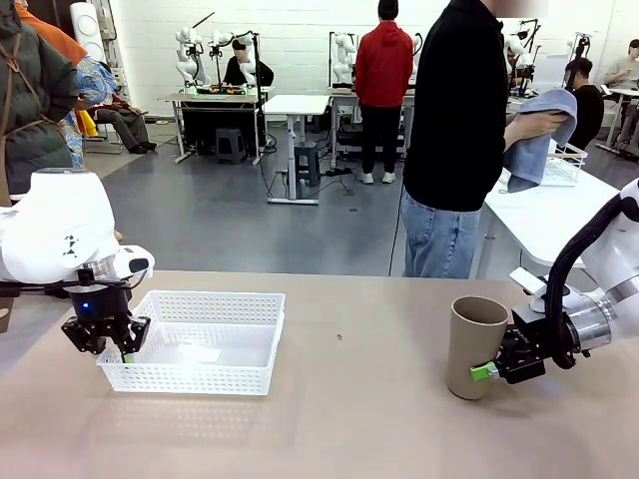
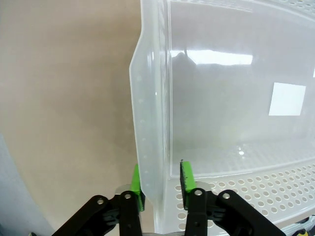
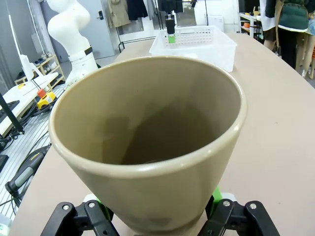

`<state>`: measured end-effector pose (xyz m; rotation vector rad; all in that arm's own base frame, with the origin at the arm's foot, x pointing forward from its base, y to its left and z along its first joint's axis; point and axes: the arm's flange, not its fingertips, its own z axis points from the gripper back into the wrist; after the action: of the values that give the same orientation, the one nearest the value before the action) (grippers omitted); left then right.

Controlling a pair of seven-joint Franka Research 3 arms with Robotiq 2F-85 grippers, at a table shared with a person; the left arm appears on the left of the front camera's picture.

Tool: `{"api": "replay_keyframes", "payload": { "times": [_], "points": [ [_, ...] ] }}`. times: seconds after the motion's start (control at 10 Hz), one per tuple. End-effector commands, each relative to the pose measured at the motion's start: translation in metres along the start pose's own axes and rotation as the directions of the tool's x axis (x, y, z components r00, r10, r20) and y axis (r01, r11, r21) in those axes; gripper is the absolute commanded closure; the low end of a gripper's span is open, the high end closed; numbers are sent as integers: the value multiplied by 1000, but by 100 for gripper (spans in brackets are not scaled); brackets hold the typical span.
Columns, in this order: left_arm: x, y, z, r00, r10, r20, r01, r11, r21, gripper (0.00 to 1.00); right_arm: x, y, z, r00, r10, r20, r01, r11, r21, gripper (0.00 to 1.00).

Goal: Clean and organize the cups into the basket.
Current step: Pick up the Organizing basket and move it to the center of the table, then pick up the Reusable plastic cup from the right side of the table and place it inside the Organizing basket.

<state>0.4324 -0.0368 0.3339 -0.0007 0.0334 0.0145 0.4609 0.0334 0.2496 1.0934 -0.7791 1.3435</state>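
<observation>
Left gripper (image 1: 126, 352) astride the left end wall of the white basket (image 1: 215, 296) — clamped or loose, cannot tell; white sticker (image 2: 287, 98) on its floor. Tan table (image 1: 349, 419). Right gripper (image 1: 480, 371) pinching an upright tan cup (image 1: 477, 334) low down — busy workshop behind, a person's hand (image 1: 527, 127) holding a grey-blue cloth (image 1: 544, 140).

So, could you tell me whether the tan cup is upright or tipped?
Upright: the tan cup stands on its base, mouth upward, with the right hand around its lower wall.

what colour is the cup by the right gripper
Tan-brown, plain matte with no pattern. The cup shows best in the right wrist view.
</observation>
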Motion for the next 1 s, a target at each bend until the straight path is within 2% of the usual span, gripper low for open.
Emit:
{"api": "replay_keyframes", "payload": {
  "times": [0.0, 0.1, 0.2, 0.3, 0.5, 0.6, 0.7, 0.9],
  "points": [
    [4, -2, 2, 1000, 27, -16, -27, 1000, -14, 100, -5, 4, 2, 1000, -1, 2, 1, 1000, 16, 73],
    [5, -2, 2, 999, 28, -17, -28, 1000, -14, 100, -5, 4, 2, 1000, -1, 1, 1, 1000, 17, 100],
    [5, -2, 2, 999, 29, -16, -30, 999, -15, 100, -6, 3, 2, 1000, -2, -1, 2, 1000, 15, 73],
    [5, -2, 2, 999, 31, -17, -31, 999, -18, 100, -6, 4, 3, 1000, -5, -4, 5, 1000, 13, 100],
    [5, -2, 2, 1000, 20, -8, -20, 1000, -24, 100, -4, 7, 5, 1000, 0, -10, 0, 1000, 12, 100],
    [4, -2, 2, 1000, 23, -5, -23, 1000, -17, 100, -1, 13, 7, 999, 6, -41, -6, 1000, -15, 73],
    [3, -4, 1, 1000, 19, 12, -19, 1000, 2, 100, 8, 26, 11, 999, -2, -47, 1, 1000, -23, 32],
    [5, -16, -5, 1000, 9, 5, -9, 1000, -22, 100, 50, 75, 27, 997, -18, -76, 13, 998, -69, 32]
  ]
}}
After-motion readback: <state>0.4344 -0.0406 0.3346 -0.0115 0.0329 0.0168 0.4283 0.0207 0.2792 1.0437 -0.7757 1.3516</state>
